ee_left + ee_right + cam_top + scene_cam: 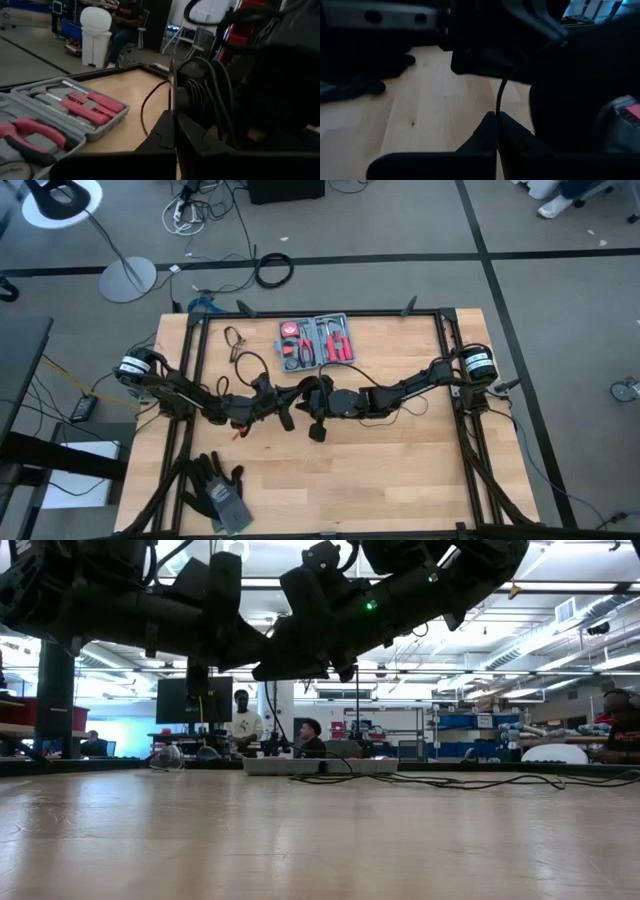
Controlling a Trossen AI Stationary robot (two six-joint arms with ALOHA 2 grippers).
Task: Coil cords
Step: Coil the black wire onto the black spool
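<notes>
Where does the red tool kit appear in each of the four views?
High view: the red tool kit lies open near the table's far edge, just beyond where both arms meet.
Low view: only a low grey shape at the far table edge, probably the kit.
Left wrist view: its grey tray with red handles fills the left side.
Right wrist view: a red corner at the right edge.
Shared landmark: the thin black wire.

Left arm and right arm showing as dark, nearly black jointed links. Black cylindrical housing with white label sitting at each base joint. Thin black cabling running along links. Small green indicator light glowing on arm housing in low view. Left gripper fingers presenting as black tapered wedges with flat inner faces; right gripper fingers looking identical, matte black.
</notes>
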